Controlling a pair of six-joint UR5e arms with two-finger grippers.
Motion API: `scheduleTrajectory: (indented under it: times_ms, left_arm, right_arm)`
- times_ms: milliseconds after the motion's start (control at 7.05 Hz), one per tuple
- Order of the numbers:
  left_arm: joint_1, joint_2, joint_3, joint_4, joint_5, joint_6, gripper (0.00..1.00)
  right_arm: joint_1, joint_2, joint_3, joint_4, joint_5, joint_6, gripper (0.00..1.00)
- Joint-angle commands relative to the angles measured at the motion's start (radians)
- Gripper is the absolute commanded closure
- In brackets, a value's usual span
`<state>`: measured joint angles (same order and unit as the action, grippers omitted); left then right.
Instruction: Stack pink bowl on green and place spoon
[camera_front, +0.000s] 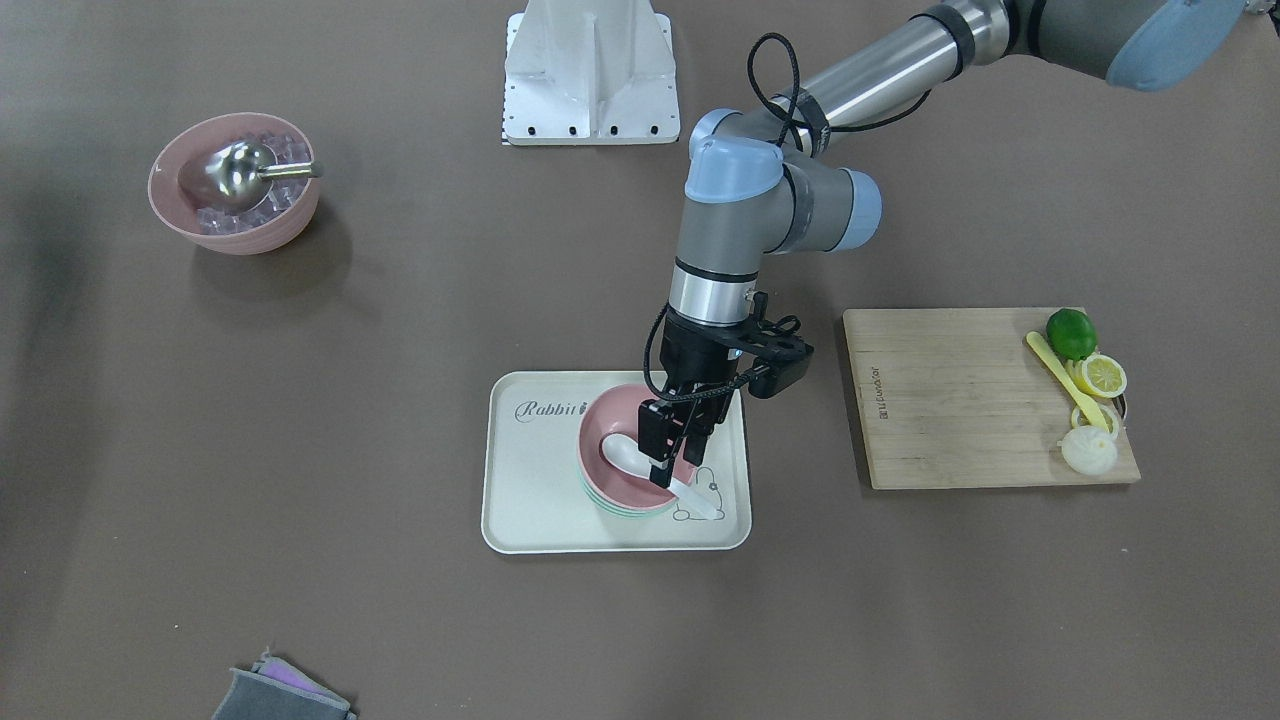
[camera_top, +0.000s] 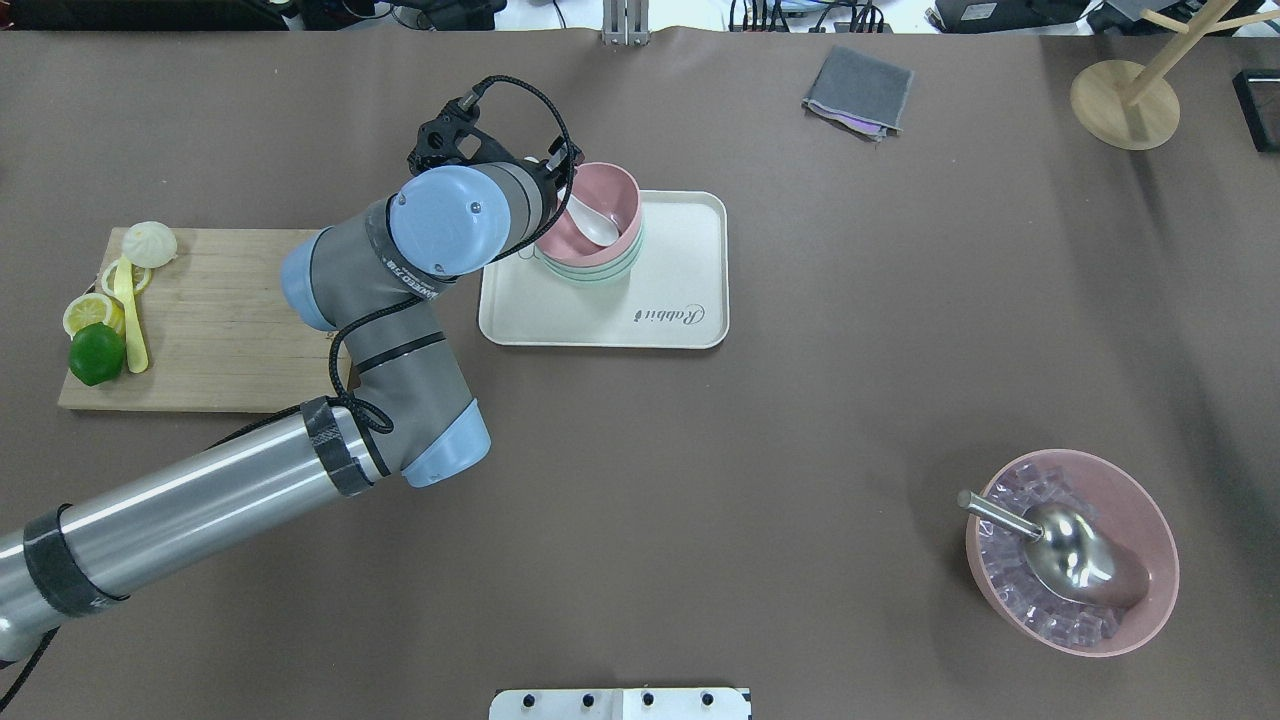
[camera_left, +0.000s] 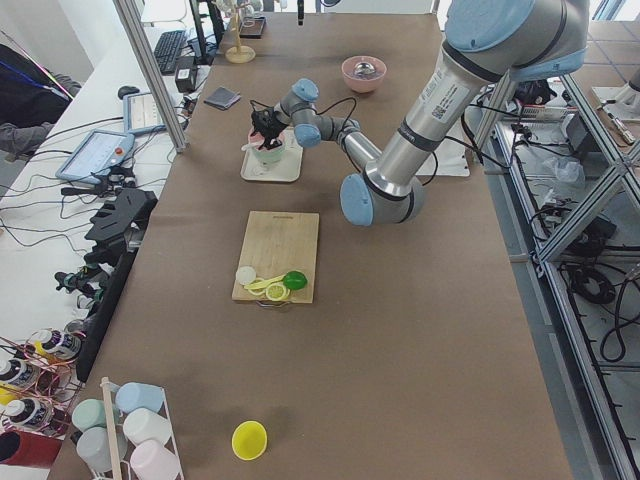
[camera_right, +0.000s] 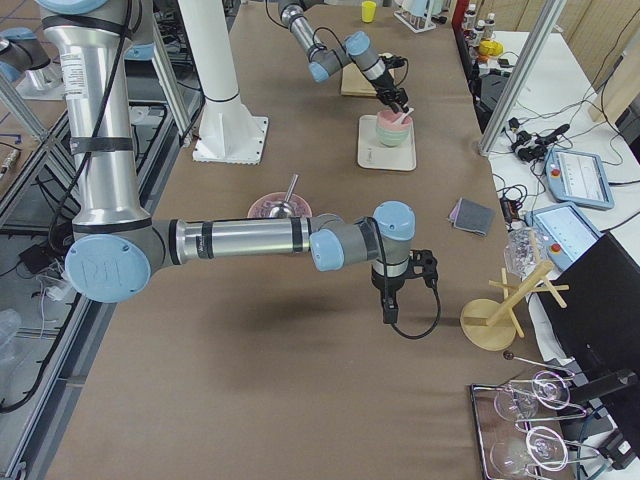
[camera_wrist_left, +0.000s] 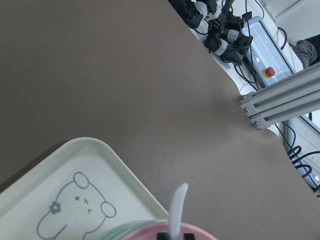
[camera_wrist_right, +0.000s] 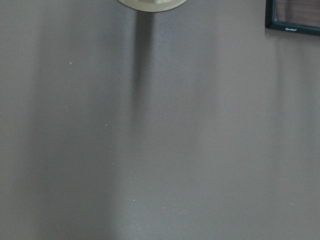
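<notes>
A pink bowl (camera_front: 604, 478) sits nested on a green bowl (camera_front: 612, 508) on the cream tray (camera_front: 530, 490). A white spoon (camera_front: 622, 454) lies in the pink bowl with its handle over the rim. My left gripper (camera_front: 670, 476) stands over the bowl's rim, opening around the spoon's handle. The handle (camera_wrist_left: 177, 207) shows between the fingertips in the left wrist view. The overhead view shows the bowls (camera_top: 612, 200) and the spoon (camera_top: 597, 228) beside the wrist. My right gripper (camera_right: 388, 312) hangs over bare table far from the tray; I cannot tell if it is open or shut.
A second pink bowl (camera_front: 235, 185) with ice cubes and a metal scoop stands far to one side. A wooden cutting board (camera_front: 950, 400) holds a lime, lemon slices and a yellow utensil. A grey cloth (camera_top: 858, 90) and a wooden stand (camera_top: 1125, 100) lie at the far edge.
</notes>
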<state>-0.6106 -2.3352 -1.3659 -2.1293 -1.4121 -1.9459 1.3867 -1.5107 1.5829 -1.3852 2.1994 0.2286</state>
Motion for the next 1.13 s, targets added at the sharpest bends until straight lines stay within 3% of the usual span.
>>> scheduleTrajectory:
  times_ms: [0, 142, 284, 425, 567, 709, 993]
  left_arm:
    - [-0.005, 0.09, -0.176, 0.09, -0.066, 0.115, 0.02]
    - [-0.015, 0.188, -0.344, 0.129, -0.167, 0.163, 0.03]
    - [-0.026, 0.302, -0.521, 0.237, -0.245, 0.374, 0.03]
    - [-0.034, 0.33, -0.632, 0.435, -0.267, 0.579, 0.03]
    - [-0.066, 0.33, -0.674, 0.612, -0.271, 0.772, 0.02]
    - [-0.128, 0.338, -0.688, 0.696, -0.3, 0.99, 0.02]
    - [-0.397, 0.48, -0.673, 0.71, -0.576, 1.504, 0.02]
  right_arm:
    - [0.0, -0.005, 0.0, 0.0, -0.001, 0.0, 0.0]
    - [0.0, -0.009, -0.001, 0.0, -0.001, 0.0, 0.0]
    - [0.0, -0.009, -0.001, 0.0, -0.001, 0.0, 0.0]
    - [0.0, -0.011, -0.001, 0.0, -0.001, 0.0, 0.0]
    - [0.0, -0.02, 0.0, 0.0, 0.0, 0.0, 0.0]
    - [0.0, -0.023, 0.0, 0.0, -0.001, -0.002, 0.0]
    - [0.0, -0.055, 0.003, 0.002, -0.001, -0.005, 0.0]
